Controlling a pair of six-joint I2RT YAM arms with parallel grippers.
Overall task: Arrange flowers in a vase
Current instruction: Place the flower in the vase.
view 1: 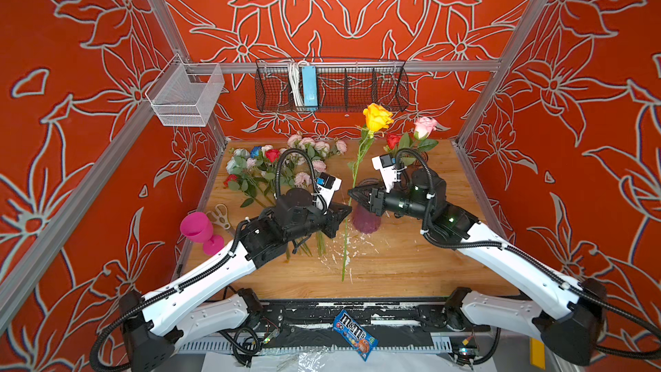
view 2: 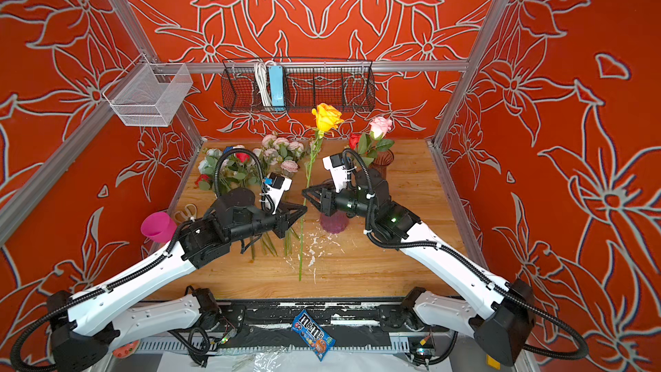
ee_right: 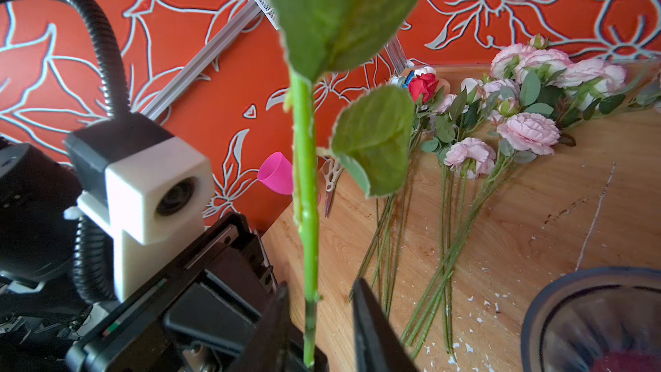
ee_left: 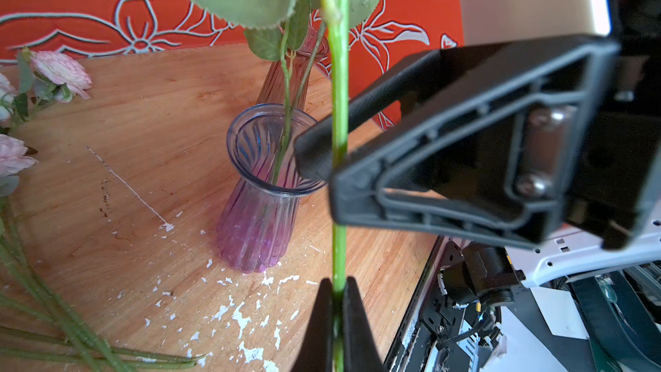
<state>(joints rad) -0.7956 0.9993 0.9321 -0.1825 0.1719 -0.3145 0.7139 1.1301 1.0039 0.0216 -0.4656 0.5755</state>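
1. Wooden counter [view 1: 411, 263] fills the lower middle in both top views.
2. Loose flowers [view 1: 272, 169] lie heaped on its upper left.
3. Purple vase [view 1: 366, 221] stands upright at centre, and an amber vase [view 2: 384, 162] upright at upper right.
4. Scissors [view 1: 220, 214] and a pink goblet [view 1: 198, 229] sit at the left edge, close together.
5. White flecks [view 1: 343, 248] are scattered just below the purple vase.

Both top views look steeply down on your light wooden desk [view 1: 393, 270]; your wrist cameras sit close, both catching the long green stem [ee_left: 339, 101].
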